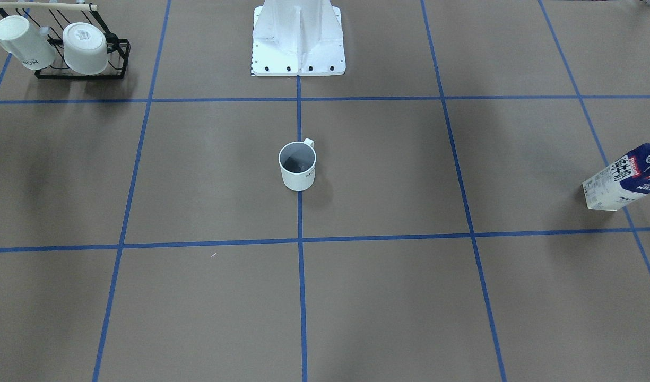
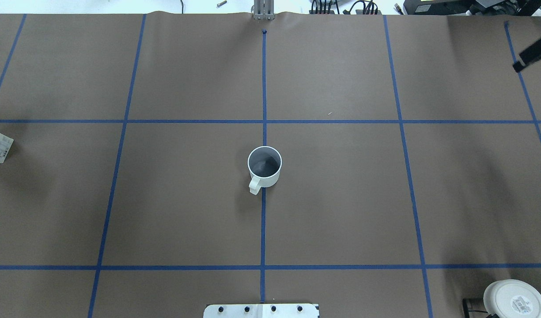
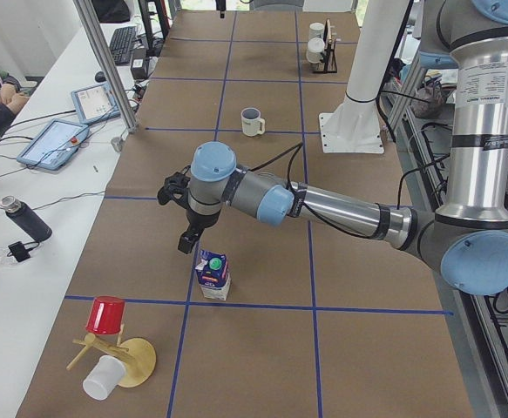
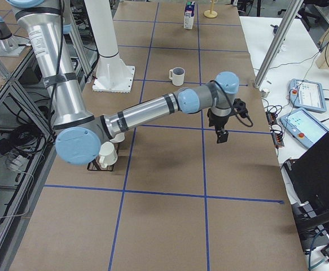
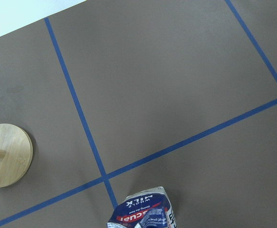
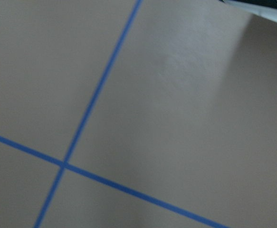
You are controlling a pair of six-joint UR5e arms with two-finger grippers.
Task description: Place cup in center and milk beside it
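Presently the cup (image 1: 297,166) stands upright on the center (image 1: 300,215), well apart from the left claw (image 3: 186,238) and the right claw (image 4: 221,135); that half looks done. The milk (image 3: 213,274) stands on the desk (image 3: 262,348) just below the left claw, untouched. Both claws look open. You have yet to bring the milk beside the cup.
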